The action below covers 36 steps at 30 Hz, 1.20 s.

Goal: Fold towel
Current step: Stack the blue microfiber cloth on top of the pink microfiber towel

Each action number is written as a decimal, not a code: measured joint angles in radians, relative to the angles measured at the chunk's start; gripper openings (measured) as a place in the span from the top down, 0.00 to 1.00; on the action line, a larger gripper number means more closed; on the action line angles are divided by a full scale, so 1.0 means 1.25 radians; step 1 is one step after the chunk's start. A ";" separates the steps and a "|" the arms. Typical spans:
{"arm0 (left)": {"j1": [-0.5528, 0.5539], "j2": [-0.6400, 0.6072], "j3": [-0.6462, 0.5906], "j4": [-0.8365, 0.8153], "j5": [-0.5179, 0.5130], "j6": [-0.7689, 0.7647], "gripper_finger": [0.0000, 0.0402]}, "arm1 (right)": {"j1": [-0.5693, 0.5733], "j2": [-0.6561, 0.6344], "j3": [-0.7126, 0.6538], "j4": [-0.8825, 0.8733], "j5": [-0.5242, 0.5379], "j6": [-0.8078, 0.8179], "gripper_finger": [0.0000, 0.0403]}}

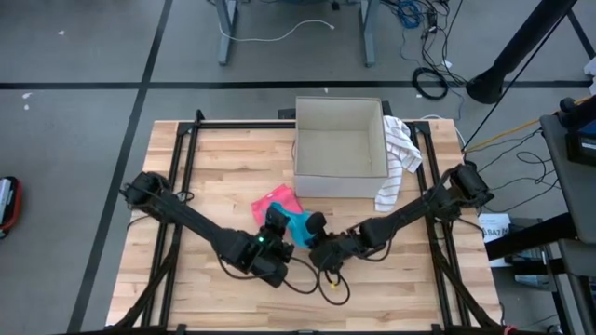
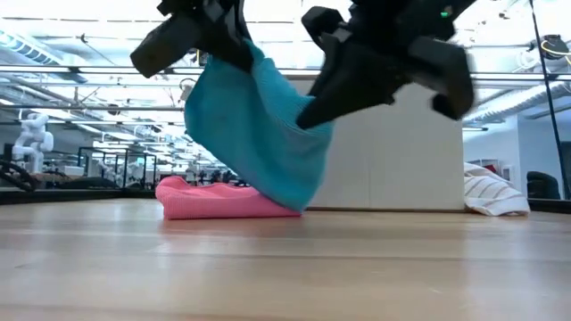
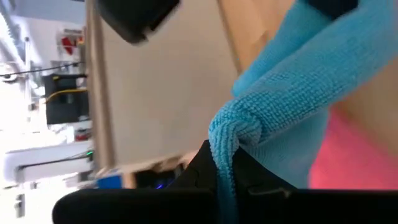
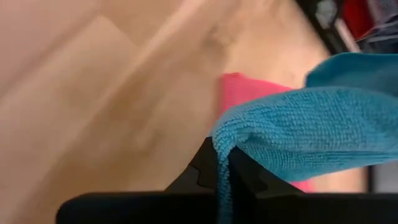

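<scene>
Taking the white box (image 1: 340, 149) as landmark: the left gripper (image 1: 277, 221) is hanging in front of the box's near left corner, clenched on one edge of the blue towel (image 1: 298, 227). Just to its right, the right gripper (image 1: 315, 234) is clamped on another edge of the same towel. Between them the towel is hanging off the counter (image 1: 186, 279), sagging in a pouch whose bottom is draping onto the pink cloth (image 1: 272, 204) lying folded in front of the box. Further right, a striped cloth (image 1: 399, 154) is lying beside the box's right wall.

What could go wrong: each grip looks to be biting only a thin bunched edge, so a pull apart could slip the towel out of one gripper and drop it in a heap. The sagging bottom could also be dragging on the pink cloth and pulling it out of its fold, or the two could be getting laid down together.

The low view is showing what the high view hides: the towel's full hang (image 2: 254, 134) and its contact with the pink cloth (image 2: 219, 201). The wrist views are showing the pinches themselves, the edge wedged between the dark fingers (image 3: 205, 165) and likewise on the right (image 4: 205, 165). Only the high view is showing the whole box and both arms together.
</scene>
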 joint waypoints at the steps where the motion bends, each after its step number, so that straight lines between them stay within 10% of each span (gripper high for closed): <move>1: 0.007 -0.004 0.000 -0.023 -0.009 0.001 0.99 | -0.008 0.000 0.006 -0.001 0.008 -0.013 1.00; 21: 0.193 -0.023 0.000 -0.410 -0.087 -0.107 0.99 | -0.184 -0.001 0.092 -0.002 0.064 -0.160 1.00; 36: 0.277 -0.023 0.000 -0.453 -0.025 -0.313 0.99 | -0.364 -0.001 0.092 0.006 -0.134 -0.199 1.00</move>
